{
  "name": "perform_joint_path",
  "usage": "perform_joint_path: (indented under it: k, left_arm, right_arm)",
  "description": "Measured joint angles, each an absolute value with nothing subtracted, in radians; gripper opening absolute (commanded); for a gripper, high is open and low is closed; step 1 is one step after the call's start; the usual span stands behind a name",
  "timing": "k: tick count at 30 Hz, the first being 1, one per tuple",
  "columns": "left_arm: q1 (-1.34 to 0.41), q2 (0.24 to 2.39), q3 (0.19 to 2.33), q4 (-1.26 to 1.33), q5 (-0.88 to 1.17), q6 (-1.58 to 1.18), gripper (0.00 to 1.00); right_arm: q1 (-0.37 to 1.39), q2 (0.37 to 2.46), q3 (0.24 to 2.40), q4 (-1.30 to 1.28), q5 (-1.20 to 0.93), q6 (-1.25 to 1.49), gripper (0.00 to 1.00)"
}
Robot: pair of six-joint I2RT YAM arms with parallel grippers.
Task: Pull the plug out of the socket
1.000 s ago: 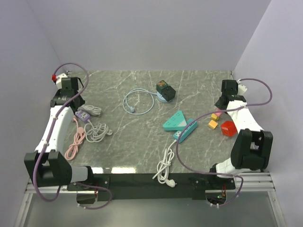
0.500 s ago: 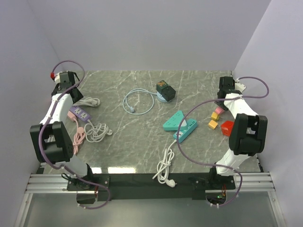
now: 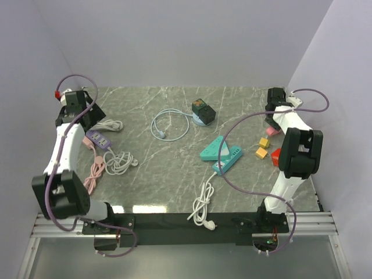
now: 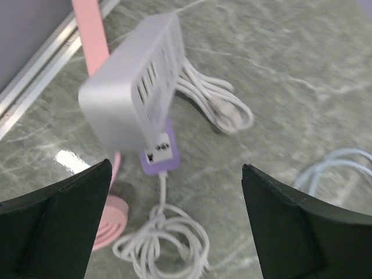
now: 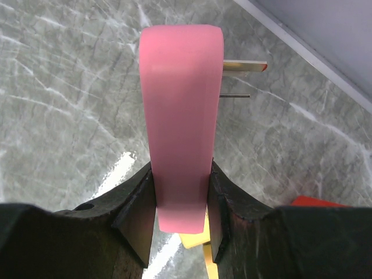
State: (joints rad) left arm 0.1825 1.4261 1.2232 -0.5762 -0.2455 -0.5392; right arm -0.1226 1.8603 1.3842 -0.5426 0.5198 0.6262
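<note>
The right gripper [image 5: 180, 200] is closed on the flat sides of the smooth pink plastic plug [image 5: 181, 116], judged light, stiff and slippery; the left gripper [image 4: 175, 192] stands wide open.

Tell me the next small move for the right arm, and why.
Probably lower the right end effector toward the table and release. It is shut on the pink plug, whose prongs stand bare, free of any socket, so the pull looks done. The left end effector is open and holds nothing.
</note>
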Motion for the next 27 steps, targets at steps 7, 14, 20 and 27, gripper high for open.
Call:
perform_joint_path:
  k: [7, 14, 20, 27]
  left_arm:
    - [0.171, 1.166, 1.134, -0.619, -0.097, -0.536, 0.99]
    - [0.15, 0.991, 1.055, -0.658, 0.041, -0.537, 0.99]
    - [0.144, 0.923, 1.047, -0.672, 0.114, -0.537, 0.99]
    - [0.137, 0.919, 1.047, -0.67, 0.206, -0.539, 1.0]
  right_arm:
    - [-0.123, 1.919, 1.425, -0.567, 0.535, 0.628, 0.4]
    - [-0.123, 1.93, 1.397, -0.603, 0.518, 0.64, 0.57]
    - [-0.123, 1.91, 1.347, -0.634, 0.493, 0.65, 0.74]
    - [-0.123, 1.737, 1.362, -0.655, 0.469, 0.622, 0.94]
